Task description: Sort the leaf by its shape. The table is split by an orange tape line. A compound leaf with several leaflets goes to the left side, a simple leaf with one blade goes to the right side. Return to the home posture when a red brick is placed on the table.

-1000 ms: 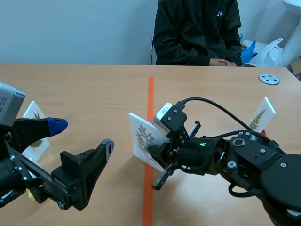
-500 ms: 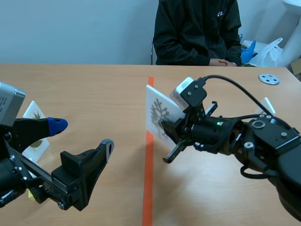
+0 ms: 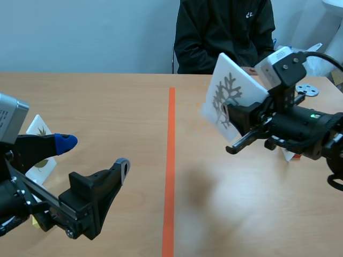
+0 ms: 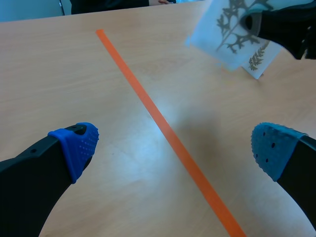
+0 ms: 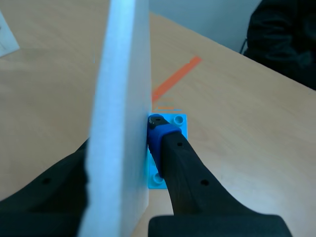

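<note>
Leaf card (image 3: 236, 88) clamped in right end effector (image 3: 230, 119), aloft at 2 o'clock from the middle of the tape line (image 3: 170, 160).
Its printed lobed leaf runs from 7 to 1 o'clock, face turned toward the left arm; the grip is on the card's lower part. Left end effector (image 3: 94, 152) gapes wide at 8 o'clock, low over the table (image 3: 107, 101).

Left tool (image 3: 95, 152) low, fingers apart; right tool (image 3: 229, 115) raised, clamping leaf card (image 3: 242, 88).
</note>
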